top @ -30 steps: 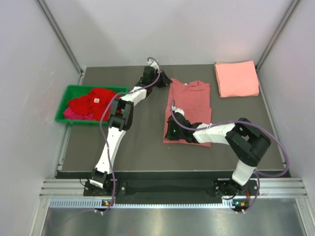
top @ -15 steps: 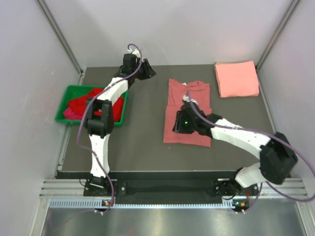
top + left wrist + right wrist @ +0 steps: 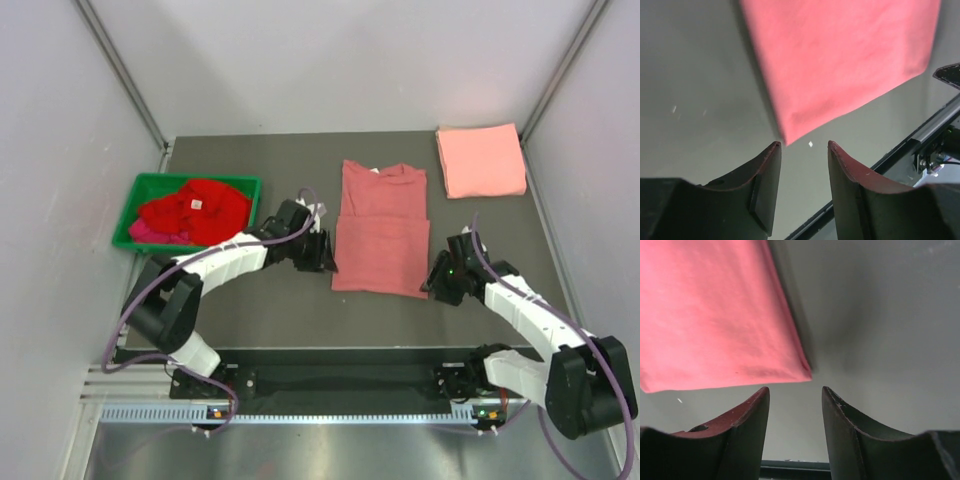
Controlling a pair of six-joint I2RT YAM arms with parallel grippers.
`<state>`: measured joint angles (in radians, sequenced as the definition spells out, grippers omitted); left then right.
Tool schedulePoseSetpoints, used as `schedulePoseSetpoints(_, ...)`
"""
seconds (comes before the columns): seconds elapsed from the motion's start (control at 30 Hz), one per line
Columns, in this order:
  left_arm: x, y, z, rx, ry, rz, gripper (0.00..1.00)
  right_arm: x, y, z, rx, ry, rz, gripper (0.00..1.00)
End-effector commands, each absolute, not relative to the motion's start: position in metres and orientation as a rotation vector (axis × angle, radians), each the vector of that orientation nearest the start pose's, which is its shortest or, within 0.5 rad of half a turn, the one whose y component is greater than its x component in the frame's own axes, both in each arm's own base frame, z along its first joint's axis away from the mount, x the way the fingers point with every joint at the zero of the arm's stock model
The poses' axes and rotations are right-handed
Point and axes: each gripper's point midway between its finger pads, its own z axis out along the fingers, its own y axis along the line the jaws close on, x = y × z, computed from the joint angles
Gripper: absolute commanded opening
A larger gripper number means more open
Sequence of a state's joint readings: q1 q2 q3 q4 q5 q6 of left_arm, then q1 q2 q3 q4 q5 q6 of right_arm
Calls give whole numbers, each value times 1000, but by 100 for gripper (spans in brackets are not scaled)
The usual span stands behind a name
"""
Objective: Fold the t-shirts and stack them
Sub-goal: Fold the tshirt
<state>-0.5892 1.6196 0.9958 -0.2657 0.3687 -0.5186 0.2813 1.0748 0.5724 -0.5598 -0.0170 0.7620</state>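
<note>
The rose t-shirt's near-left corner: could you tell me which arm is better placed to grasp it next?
Left. The left tool, open, sits right at that corner of the rose t-shirt; the right tool is across at the near-right corner.

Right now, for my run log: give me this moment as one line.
left pincer open, at near-left corner of rose shirt | right pincer open, at near-right corner | pink shirt folded, far right

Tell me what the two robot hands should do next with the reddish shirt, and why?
Probably each should slide onto its near corner of the rose-red t-shirt and close. The left gripper and right gripper stand open and empty just short of those corners, and the shirt lies long and narrow, so it seems ready for a fold towards its collar.
</note>
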Motion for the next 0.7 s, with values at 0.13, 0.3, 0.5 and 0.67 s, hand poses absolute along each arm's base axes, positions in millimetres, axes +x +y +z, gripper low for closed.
schedulePoseSetpoints(0.13, 251, -275, 69, 136, 2631, -920, 48, 209, 93, 36, 704, 2600, 411, 46)
schedulePoseSetpoints(0.3, 243, -277, 56, 128, 2659, -887, 49, 208, 88, 27, 730, 2579, 397, 45)
schedulePoseSetpoints(0.5, 242, -279, 43, 102, 2687, -890, 47, 212, 84, 21, 731, 2556, 378, 40)
schedulePoseSetpoints(0.67, 243, -280, 29, 81, 2718, -874, 44, 212, 85, 16, 730, 2567, 385, 39)
